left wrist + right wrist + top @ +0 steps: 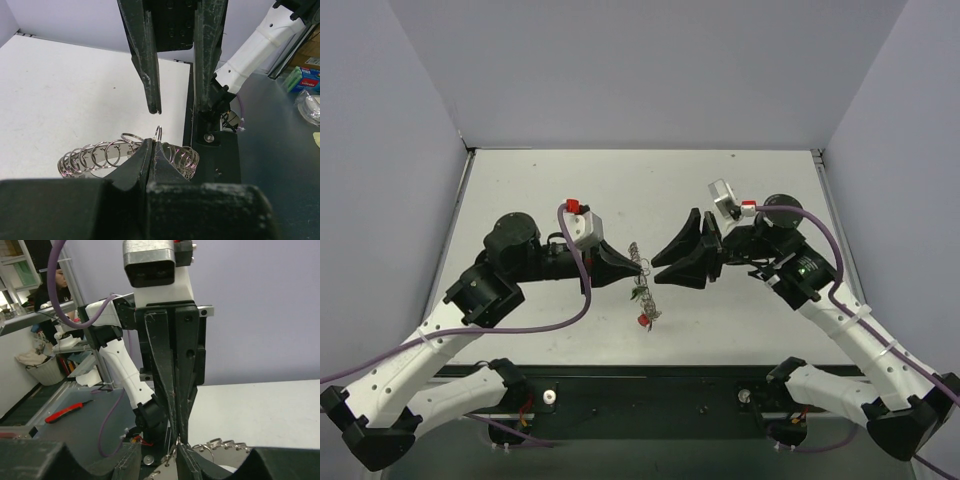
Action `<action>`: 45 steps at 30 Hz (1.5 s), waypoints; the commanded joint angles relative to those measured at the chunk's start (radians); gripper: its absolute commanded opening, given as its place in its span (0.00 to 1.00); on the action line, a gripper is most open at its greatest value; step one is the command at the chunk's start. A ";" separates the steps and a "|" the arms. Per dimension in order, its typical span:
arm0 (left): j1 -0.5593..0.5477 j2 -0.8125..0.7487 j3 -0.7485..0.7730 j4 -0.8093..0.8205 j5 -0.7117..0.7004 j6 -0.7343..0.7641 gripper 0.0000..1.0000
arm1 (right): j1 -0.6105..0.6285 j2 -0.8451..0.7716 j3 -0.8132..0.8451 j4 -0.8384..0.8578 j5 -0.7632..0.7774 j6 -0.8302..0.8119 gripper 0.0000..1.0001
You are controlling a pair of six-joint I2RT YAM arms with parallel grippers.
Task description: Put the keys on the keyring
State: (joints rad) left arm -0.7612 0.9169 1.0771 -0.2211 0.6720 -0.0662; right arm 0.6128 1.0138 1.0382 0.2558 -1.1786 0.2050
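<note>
Because the left gripper (153, 146) has its jaws pressed together on the band of the keyring (95, 159), the ring hangs above the table (60, 90) with its coils free on both sides, I judge for threading. A few keys (642, 318) dangle under it. Just beyond, the right gripper (180, 107) faces it with jaws apart, holding nothing.

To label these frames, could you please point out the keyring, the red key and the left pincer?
keyring (92, 157), left wrist view, on the coiled band.
red key (642, 319), top view, on its red head.
left pincer (153, 144), left wrist view, between its fingertips.
</note>
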 commanded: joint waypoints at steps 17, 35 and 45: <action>-0.026 -0.007 0.020 0.132 0.006 -0.006 0.00 | 0.071 -0.003 0.023 -0.038 0.137 -0.107 0.33; -0.027 -0.041 -0.020 0.206 0.003 -0.047 0.00 | 0.084 0.002 0.014 -0.069 0.177 -0.139 0.21; -0.027 -0.049 -0.013 0.223 -0.051 -0.049 0.17 | 0.077 -0.009 0.014 -0.073 0.195 -0.136 0.00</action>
State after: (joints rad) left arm -0.7818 0.9024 1.0271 -0.1196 0.6426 -0.1024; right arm 0.6945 1.0214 1.0405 0.1490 -0.9947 0.0933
